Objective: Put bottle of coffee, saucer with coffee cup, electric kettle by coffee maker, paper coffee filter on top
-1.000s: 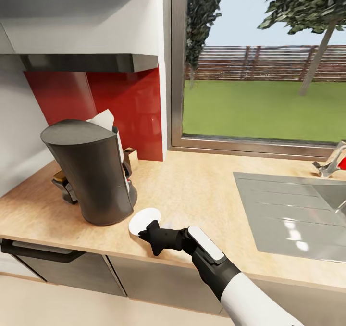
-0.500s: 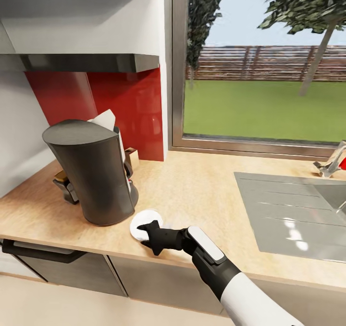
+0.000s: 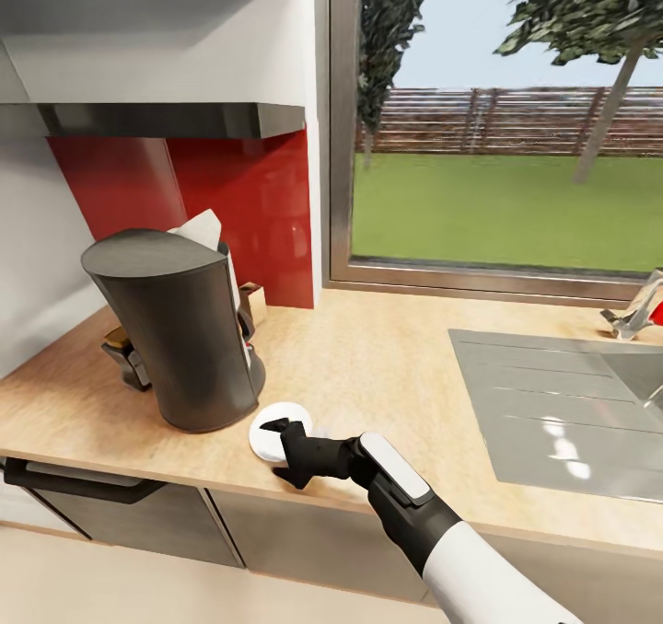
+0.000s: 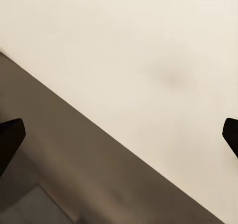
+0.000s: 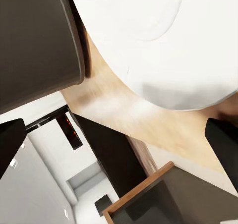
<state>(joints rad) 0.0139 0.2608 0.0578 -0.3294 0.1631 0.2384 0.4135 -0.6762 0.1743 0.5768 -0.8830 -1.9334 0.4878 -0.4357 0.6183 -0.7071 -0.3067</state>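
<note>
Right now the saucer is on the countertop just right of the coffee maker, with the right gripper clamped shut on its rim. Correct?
Not quite. The right gripper is open: the right wrist view shows its fingertips spread wide, clear of the saucer. The rest holds: the saucer lies on the countertop just right of the coffee maker.

Beyond the claw (image 3: 279,454), a pale wood worktop (image 3: 387,366) meets a red backsplash (image 3: 258,219) and a wide window (image 3: 506,118) onto lawn; a steel sink (image 3: 562,412) lies to the right.
</note>
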